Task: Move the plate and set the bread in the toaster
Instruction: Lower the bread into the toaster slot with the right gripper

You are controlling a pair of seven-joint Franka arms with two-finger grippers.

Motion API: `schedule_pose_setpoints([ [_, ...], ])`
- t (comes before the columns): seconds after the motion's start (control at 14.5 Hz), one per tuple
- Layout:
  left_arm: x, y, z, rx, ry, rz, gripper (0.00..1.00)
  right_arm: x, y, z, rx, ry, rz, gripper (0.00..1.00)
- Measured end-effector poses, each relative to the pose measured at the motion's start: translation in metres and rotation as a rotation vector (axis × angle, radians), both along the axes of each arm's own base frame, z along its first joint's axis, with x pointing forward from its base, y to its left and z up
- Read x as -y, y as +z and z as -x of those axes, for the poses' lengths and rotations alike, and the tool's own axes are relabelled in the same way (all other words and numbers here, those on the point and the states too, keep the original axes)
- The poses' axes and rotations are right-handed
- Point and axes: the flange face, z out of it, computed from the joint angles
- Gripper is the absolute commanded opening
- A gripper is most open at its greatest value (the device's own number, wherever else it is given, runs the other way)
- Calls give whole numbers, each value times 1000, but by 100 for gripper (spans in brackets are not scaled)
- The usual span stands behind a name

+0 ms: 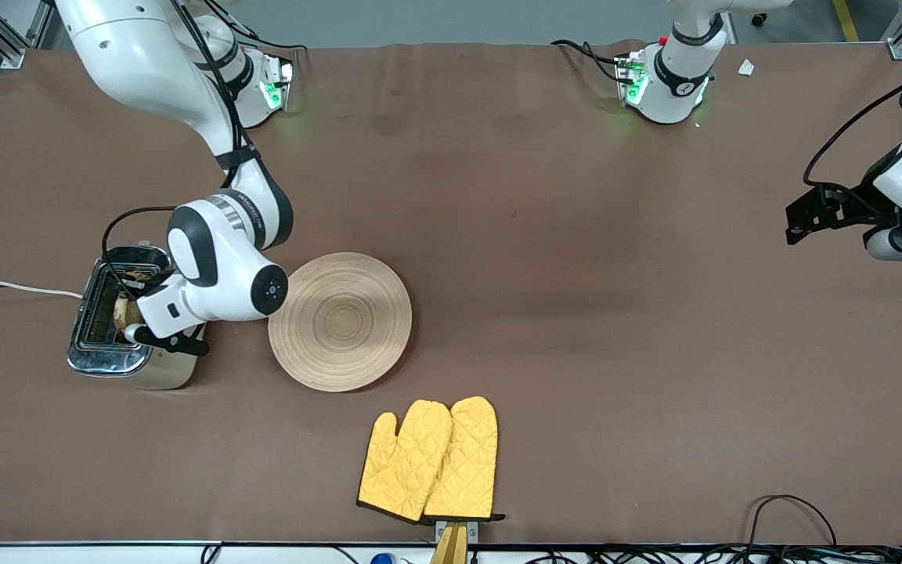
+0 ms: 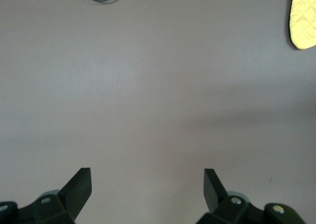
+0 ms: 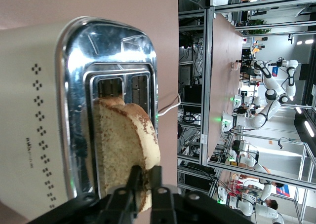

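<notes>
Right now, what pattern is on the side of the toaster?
Rows of small dark diamond marks on the cream side of the toaster; the right wrist view shows it best.

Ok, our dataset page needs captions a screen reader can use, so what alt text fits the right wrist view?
The right gripper pinches a slice of brown bread by its crust, the slice standing partly inside one slot of the cream toaster with a chrome top. The other slot looks empty, and lab racks with other robot arms show past the table's edge.

Cream toaster [image 3: 34,130] with chrome top and dark diamond marks; brown bread [image 3: 123,150], darker crust; light wooden plate [image 1: 340,321], ring-grained; 2 yellow quilted mitts [image 1: 429,460], black-edged; brown table [image 1: 576,235].
</notes>
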Motion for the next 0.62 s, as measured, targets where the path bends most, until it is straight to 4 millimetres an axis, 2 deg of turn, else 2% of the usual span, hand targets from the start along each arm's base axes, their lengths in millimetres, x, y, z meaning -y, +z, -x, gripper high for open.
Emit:
schedule_pose_setpoints([
  [0.14,0,-2,2,-19,0,-2,100,-3,2,-1,5,-4,-10,97],
  [0.34,0,-2,2,-19,0,-2,100,-9,12,-5,23,-25,-57,100],
  [0.48,0,-2,2,-20,0,-2,100,-27,26,-6,39,-43,-124,100],
  [0.62,0,-2,2,-20,0,-2,100,-52,49,-1,54,-64,-205,100],
])
